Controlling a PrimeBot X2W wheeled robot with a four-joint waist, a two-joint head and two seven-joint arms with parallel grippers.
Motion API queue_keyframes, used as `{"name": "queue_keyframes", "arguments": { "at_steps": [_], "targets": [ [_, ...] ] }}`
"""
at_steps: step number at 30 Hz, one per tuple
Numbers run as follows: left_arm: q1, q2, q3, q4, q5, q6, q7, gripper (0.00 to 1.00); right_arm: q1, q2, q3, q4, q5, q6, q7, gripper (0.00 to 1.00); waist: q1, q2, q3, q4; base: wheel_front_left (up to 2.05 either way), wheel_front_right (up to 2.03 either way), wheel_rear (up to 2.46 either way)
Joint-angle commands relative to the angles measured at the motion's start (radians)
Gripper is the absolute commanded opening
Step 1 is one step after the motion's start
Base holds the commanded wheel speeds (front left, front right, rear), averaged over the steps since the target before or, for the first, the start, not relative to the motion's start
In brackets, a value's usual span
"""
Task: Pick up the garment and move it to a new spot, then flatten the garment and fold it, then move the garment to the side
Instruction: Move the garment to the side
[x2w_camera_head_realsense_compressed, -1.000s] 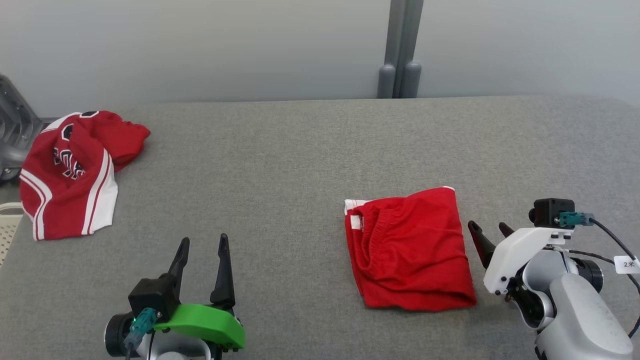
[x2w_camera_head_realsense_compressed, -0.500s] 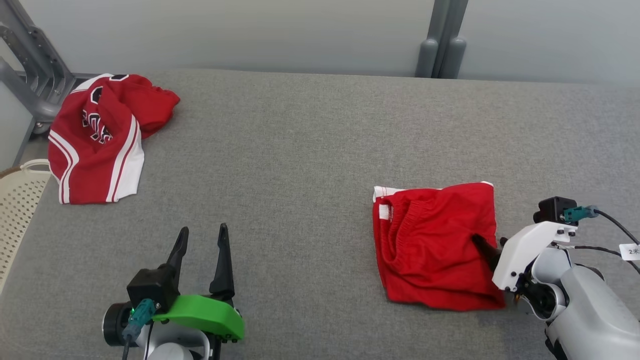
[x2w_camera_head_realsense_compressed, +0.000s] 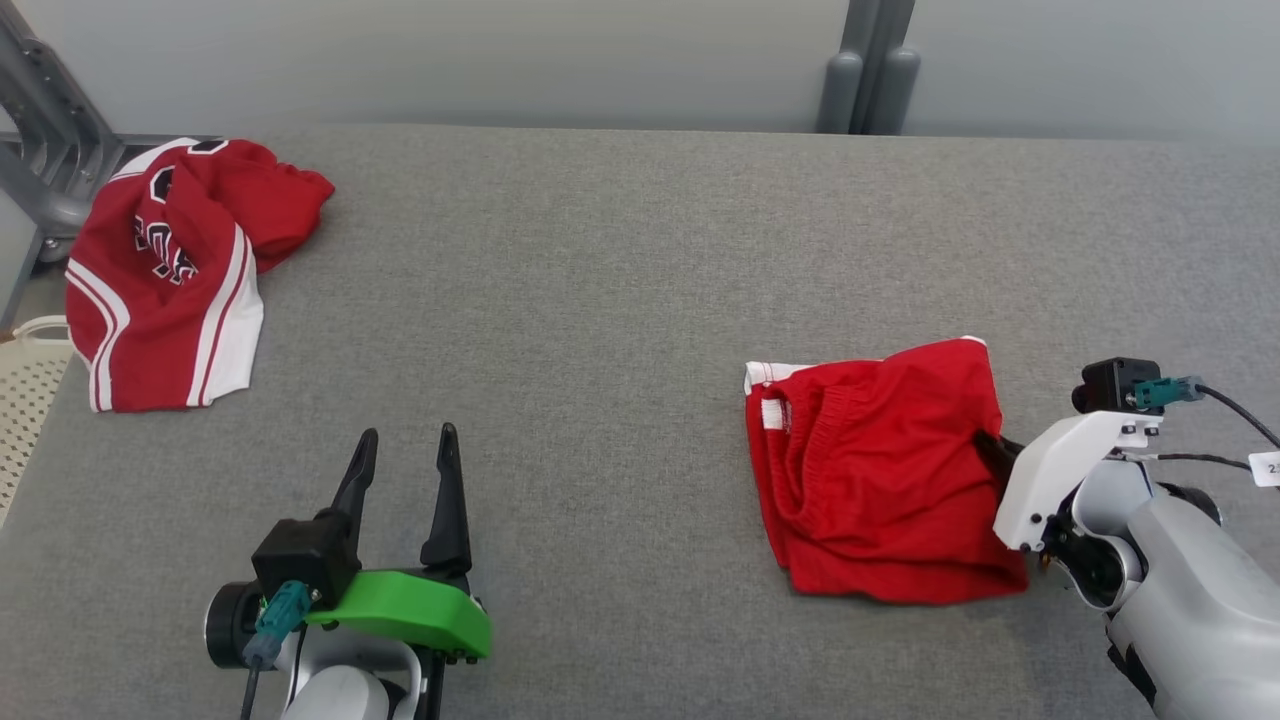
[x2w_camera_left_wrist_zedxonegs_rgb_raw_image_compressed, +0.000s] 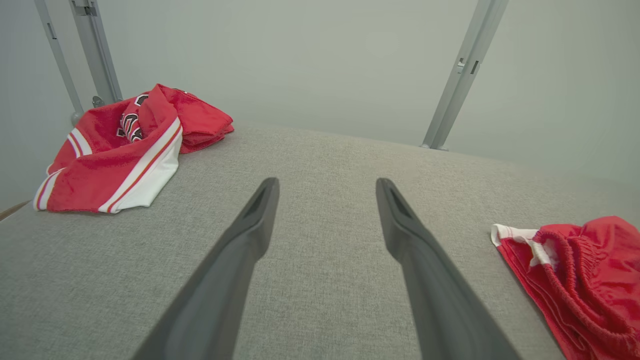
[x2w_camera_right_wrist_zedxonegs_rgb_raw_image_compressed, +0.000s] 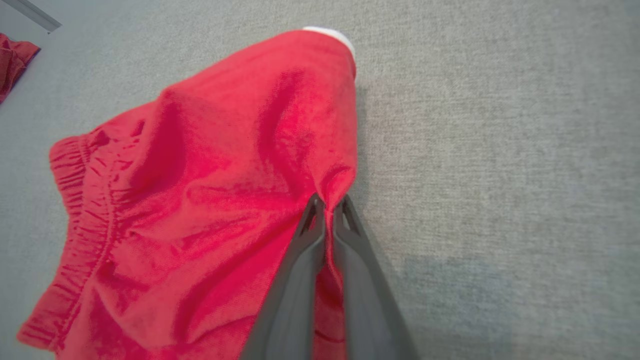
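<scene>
The garment (x2w_camera_head_realsense_compressed: 875, 470) is a pair of folded red shorts with white trim, lying on the grey table (x2w_camera_head_realsense_compressed: 600, 300) at the right. It also shows in the left wrist view as the garment (x2w_camera_left_wrist_zedxonegs_rgb_raw_image_compressed: 575, 280) and in the right wrist view as the garment (x2w_camera_right_wrist_zedxonegs_rgb_raw_image_compressed: 200, 200). My right gripper (x2w_camera_head_realsense_compressed: 990, 445) is at its right edge, and in the wrist view my right gripper (x2w_camera_right_wrist_zedxonegs_rgb_raw_image_compressed: 327, 205) is shut, pinching a raised fold of the red cloth. My left gripper (x2w_camera_head_realsense_compressed: 405, 460) stands open near the front left; the left gripper (x2w_camera_left_wrist_zedxonegs_rgb_raw_image_compressed: 325, 187) holds nothing.
A second red and white garment (x2w_camera_head_realsense_compressed: 165, 270) lies crumpled at the table's far left corner, seen as the jersey (x2w_camera_left_wrist_zedxonegs_rgb_raw_image_compressed: 130, 145) in the left wrist view. A grey metal frame (x2w_camera_head_realsense_compressed: 40, 170) and a pale perforated basket (x2w_camera_head_realsense_compressed: 25, 400) stand off the left edge. A grey post (x2w_camera_head_realsense_compressed: 860, 70) rises behind.
My right gripper moved left and down onto the shorts' right edge and shut on a fold of cloth. The head camera shifted. The left arm has moved only slightly.
</scene>
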Motion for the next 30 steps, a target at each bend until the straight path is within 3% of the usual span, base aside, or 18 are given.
{"name": "queue_keyframes", "arguments": {
  "at_steps": [1, 10, 11, 17, 23, 30],
  "targets": [
    [-0.021, 0.002, 0.000, -0.003, 0.009, -0.004, -0.005, 1.00, -0.021, -0.019, 0.010, 0.010, -0.006, 0.000, -0.016, 0.00, 0.0000, -0.0001, 0.007, -0.024, 0.00, 0.00, 0.00],
    [-0.045, -0.006, -0.008, -0.020, 0.018, -0.003, -0.009, 1.00, -0.122, -0.064, 0.062, 0.047, -0.030, 0.000, -0.058, 0.00, 0.0000, -0.0001, 0.047, -0.181, 0.00, 0.00, 0.00],
    [-0.060, -0.011, -0.012, -0.024, 0.024, -0.004, -0.010, 1.00, -0.187, -0.075, 0.088, 0.055, -0.043, 0.000, -0.067, 0.00, 0.0000, -0.0001, 0.069, -0.303, 0.00, 0.00, 0.00],
    [-0.089, -0.003, -0.022, -0.019, 0.033, -0.009, -0.007, 1.00, -0.269, -0.066, 0.122, 0.070, -0.036, 0.000, -0.081, 0.00, 0.0000, -0.0001, 0.091, -0.468, 0.00, 0.00, 0.00],
    [-0.100, 0.002, -0.032, -0.021, 0.037, -0.008, 0.001, 1.00, -0.314, -0.043, 0.140, 0.096, -0.020, 0.000, -0.103, 0.00, 0.0000, -0.0001, 0.100, -0.538, 0.00, 0.00, 0.00],
    [-0.119, 0.009, -0.042, -0.021, 0.041, -0.012, 0.008, 1.00, -0.365, -0.029, 0.158, 0.138, -0.019, 0.000, -0.151, 0.00, 0.0000, -0.0001, 0.117, -0.530, 0.00, 0.00, 0.00]
  ]
}}
